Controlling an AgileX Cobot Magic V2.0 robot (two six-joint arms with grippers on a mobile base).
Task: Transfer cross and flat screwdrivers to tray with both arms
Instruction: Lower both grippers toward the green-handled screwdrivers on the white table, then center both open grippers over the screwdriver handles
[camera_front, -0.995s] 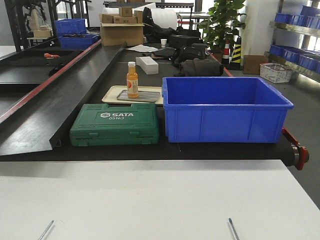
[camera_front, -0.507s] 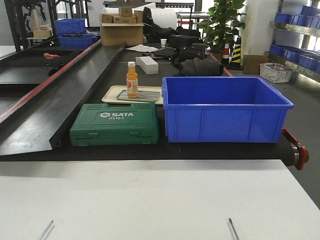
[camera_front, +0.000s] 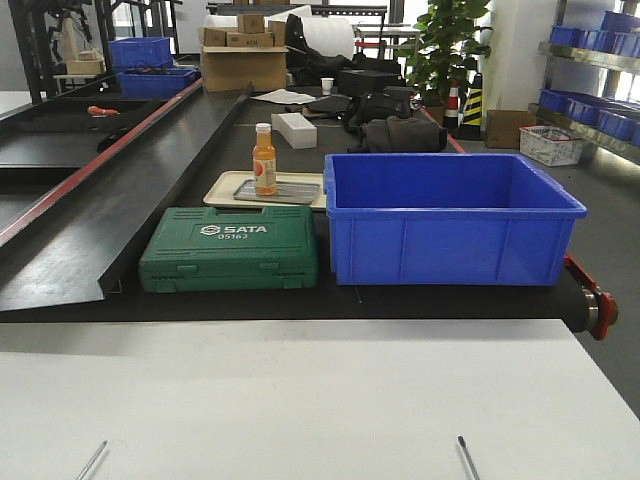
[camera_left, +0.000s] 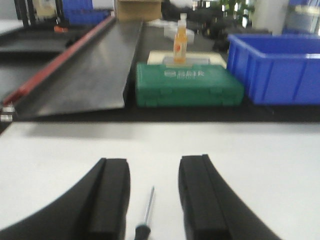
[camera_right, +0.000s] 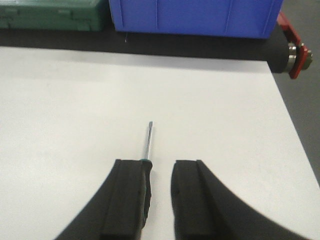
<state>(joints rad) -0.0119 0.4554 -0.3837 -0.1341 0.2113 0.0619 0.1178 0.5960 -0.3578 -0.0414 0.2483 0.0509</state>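
Observation:
Two screwdrivers lie on the white table near its front edge. In the front view only their shafts show: the left one (camera_front: 92, 460) and the right one (camera_front: 465, 458). My left gripper (camera_left: 154, 160) is open, low over the table, with the left screwdriver (camera_left: 148, 210) lying beyond its fingers, untouched. My right gripper (camera_right: 158, 162) is open; the right screwdriver (camera_right: 148, 140) has a dark green handle that lies on the table beyond the fingers. The beige tray (camera_front: 222, 190) sits on the black belt behind the green case. It also shows in the left wrist view (camera_left: 155, 56).
A green SATA tool case (camera_front: 230, 248) and a big blue bin (camera_front: 450, 215) stand on the belt between the table and the tray. An orange bottle (camera_front: 264, 158) and a grey flat piece (camera_front: 285, 190) are on the tray. A slanted black ramp (camera_front: 120, 200) rises at the left.

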